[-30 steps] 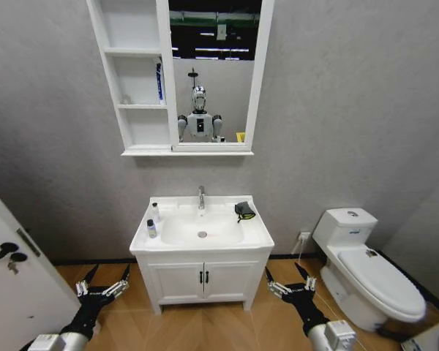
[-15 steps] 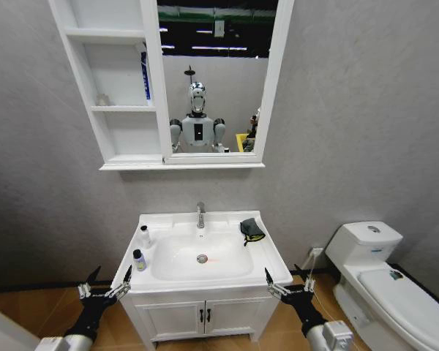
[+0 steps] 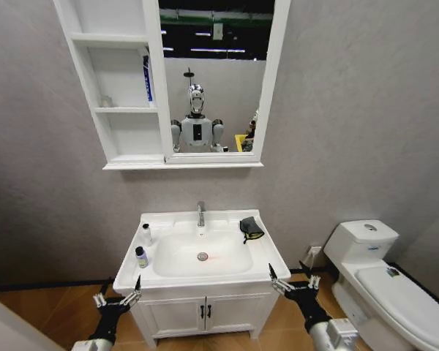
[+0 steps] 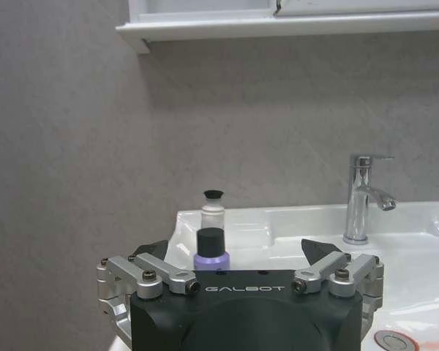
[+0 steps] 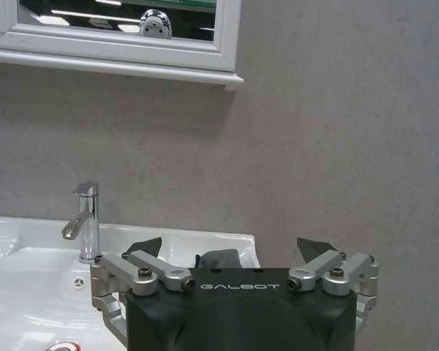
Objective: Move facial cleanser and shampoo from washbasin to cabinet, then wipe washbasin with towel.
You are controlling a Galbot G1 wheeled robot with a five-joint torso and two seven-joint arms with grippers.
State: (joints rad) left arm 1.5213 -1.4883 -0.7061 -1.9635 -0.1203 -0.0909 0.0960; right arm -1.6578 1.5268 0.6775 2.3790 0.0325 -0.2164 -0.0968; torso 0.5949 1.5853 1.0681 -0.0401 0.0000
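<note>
Both arms are held low before the washbasin [image 3: 267, 257]. The left end effector [image 3: 117, 299] and right end effector [image 3: 293, 281] are spread wide, empty. The towel [image 3: 250, 229] lies at the far right rim; two bottles [image 3: 142, 246] stand left.

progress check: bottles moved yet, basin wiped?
Nothing done. Both bottles stand on the washbasin left rim; the towel lies at its back right. Left gripper and right gripper hang open and empty before the basin. Moving both bottles to the cabinet and wiping remain.
</note>
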